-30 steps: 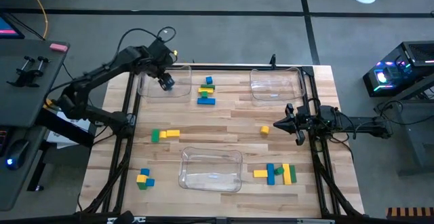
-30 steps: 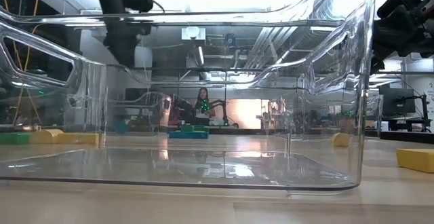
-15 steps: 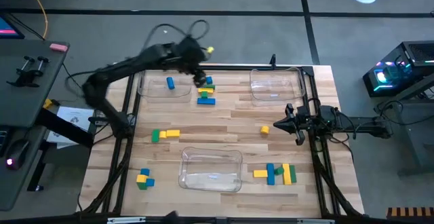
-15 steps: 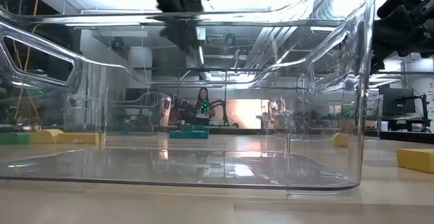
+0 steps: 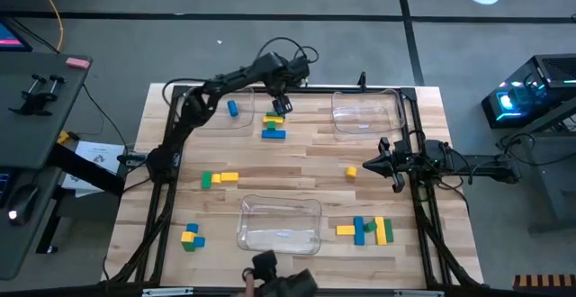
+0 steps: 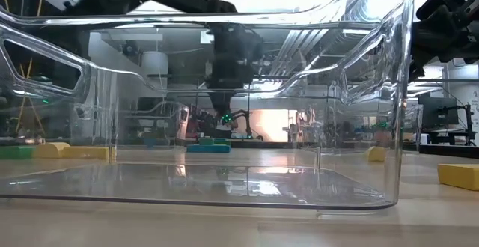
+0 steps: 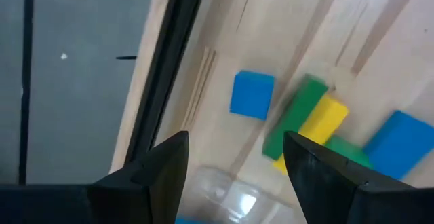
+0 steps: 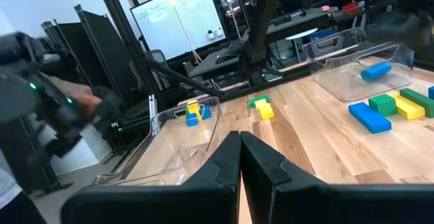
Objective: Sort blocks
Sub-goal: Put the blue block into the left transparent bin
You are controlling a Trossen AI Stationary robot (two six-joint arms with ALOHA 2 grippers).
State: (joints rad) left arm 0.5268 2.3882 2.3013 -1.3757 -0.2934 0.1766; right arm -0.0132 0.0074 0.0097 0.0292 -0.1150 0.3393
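The left gripper (image 5: 278,105), jaws wide and empty, hung over the blue, green and yellow blocks (image 5: 274,121), apparently choosing; the right gripper (image 5: 370,165) waited shut.

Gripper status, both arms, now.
Left gripper: open, empty, above the block cluster near the table's far edge.
Right gripper: shut, empty, waiting at the table's right side.

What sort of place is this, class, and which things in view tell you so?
Probably a robotics lab or workshop: a wooden table in a black frame with two robot arms, clear trays and coloured blocks set out on it, and monitors and a lit computer around it.
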